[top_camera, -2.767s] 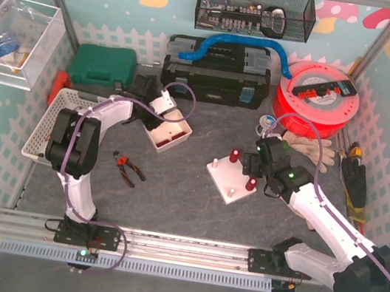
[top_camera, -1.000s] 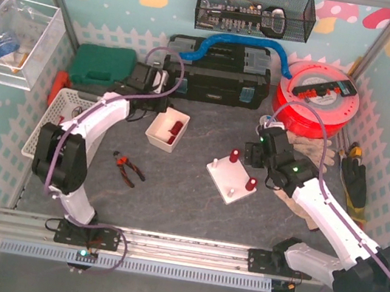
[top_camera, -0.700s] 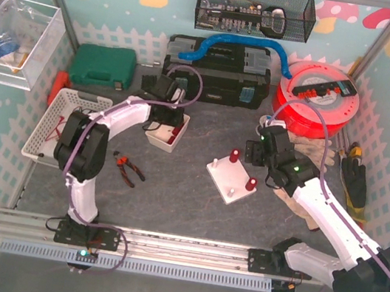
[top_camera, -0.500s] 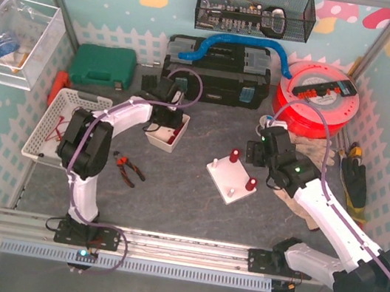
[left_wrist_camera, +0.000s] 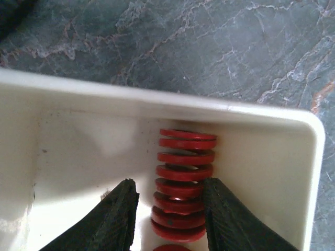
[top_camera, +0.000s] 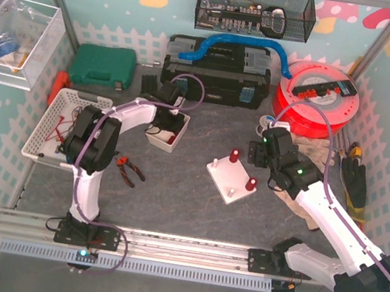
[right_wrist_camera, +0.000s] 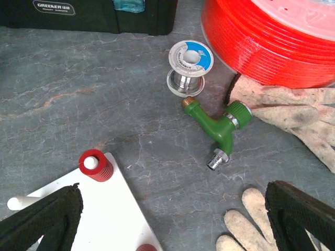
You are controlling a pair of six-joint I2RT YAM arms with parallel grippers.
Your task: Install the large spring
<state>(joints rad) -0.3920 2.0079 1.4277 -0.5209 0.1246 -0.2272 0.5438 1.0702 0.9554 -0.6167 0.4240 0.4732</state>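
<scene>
Now left gripper (left_wrist_camera: 170, 187), part-spread, straddles the red coiled spring (left_wrist_camera: 186, 172) in a glossy white bin (left_wrist_camera: 157, 102); right gripper (right_wrist_camera: 174, 191) gapes wide.

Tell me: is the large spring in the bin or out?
In. The left wrist view shows the red spring lying inside the white bin against its wall, between the fingers of the left gripper.

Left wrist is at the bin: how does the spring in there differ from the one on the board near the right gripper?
The bin spring lies on its side in the white bin, straddled by the left gripper; the board spring stands upright on the board. The bin spring is loose; the board spring sits over a white peg, untouched by the open right gripper. Both are red coils.
</scene>
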